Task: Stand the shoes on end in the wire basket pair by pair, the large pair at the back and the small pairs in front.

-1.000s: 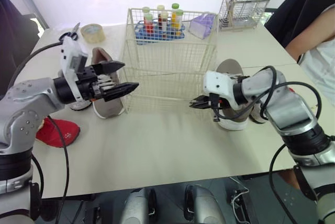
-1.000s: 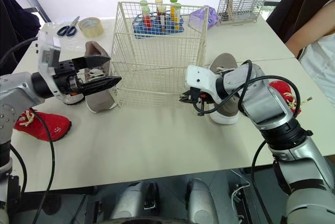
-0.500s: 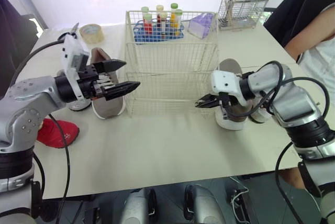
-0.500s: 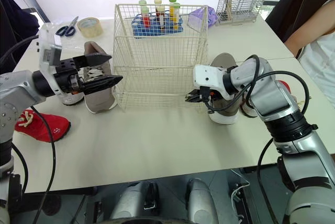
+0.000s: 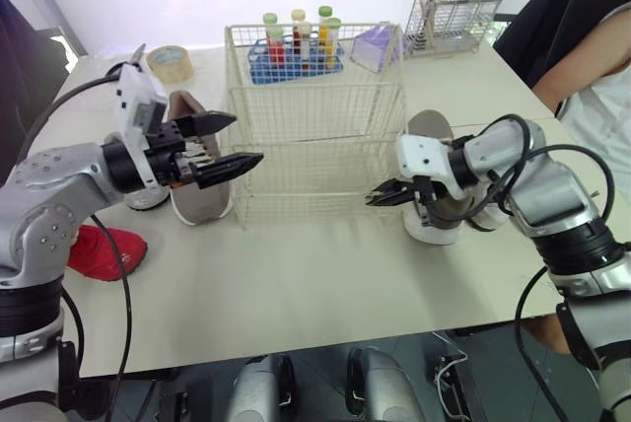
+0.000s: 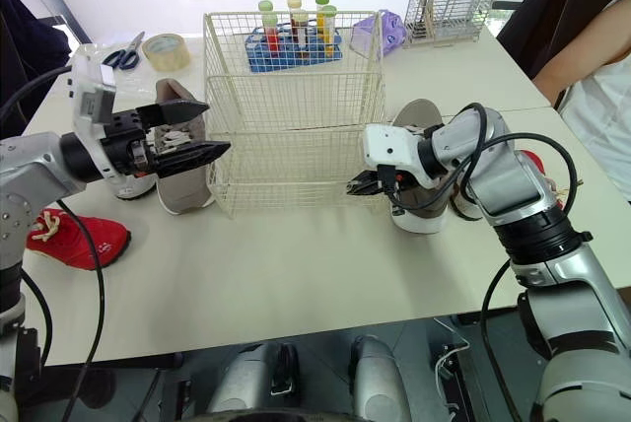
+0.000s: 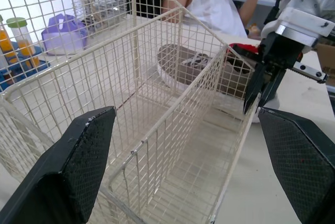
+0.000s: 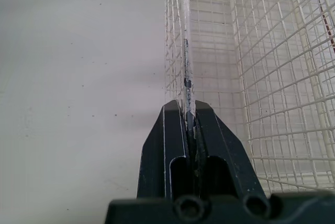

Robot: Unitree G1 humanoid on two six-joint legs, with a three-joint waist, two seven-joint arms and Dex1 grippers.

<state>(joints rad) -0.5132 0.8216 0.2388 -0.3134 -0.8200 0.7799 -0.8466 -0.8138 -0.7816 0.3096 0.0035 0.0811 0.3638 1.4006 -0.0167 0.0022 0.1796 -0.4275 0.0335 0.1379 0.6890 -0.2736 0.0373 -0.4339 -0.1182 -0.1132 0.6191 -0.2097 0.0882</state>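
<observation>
**Entry: wire basket empty, held at one corner – loading not begun**

- Cream rectangular wire basket (image 5: 315, 116): stands mid-table, open at the top, with nothing inside.
- Right gripper (image 5: 381, 195): at the basket's lower right corner. Its jaws are pressed together on a wire of the front wall, and the right wrist view shows the wire running up from between the black fingers (image 8: 172, 130).
- Left gripper (image 5: 243, 138): hangs just beside the basket's left end. Its jaws are spread wide and hold nothing.
- Grey-beige lace-up shoe with white sole (image 6: 180, 174): lies on the table left of the basket, under and behind the left gripper.
- Taupe shoe with white sole (image 5: 430, 141): lies right of the basket, partly hidden behind the right arm. Judged to be the other shoe of the large pair.
- Small red slipper-like shoe (image 5: 106, 249): sits near the table's left edge. A second red shoe (image 6: 540, 168) shows beyond the right arm.
- Not part of the task: blue rack of capped tubes (image 5: 294, 52), roll of tape (image 5: 173, 59), metal utensil rack (image 5: 455, 16), and a seated person (image 5: 592, 67) at the far right.

Step in hand: by the look of it, setting the basket in place – the shoes are untouched.

Next move: the right jaws need to let go of the wire. One gripper should then take a large shoe and stand it on end against the basket's back wall, leaving the front free for the red pair.
</observation>
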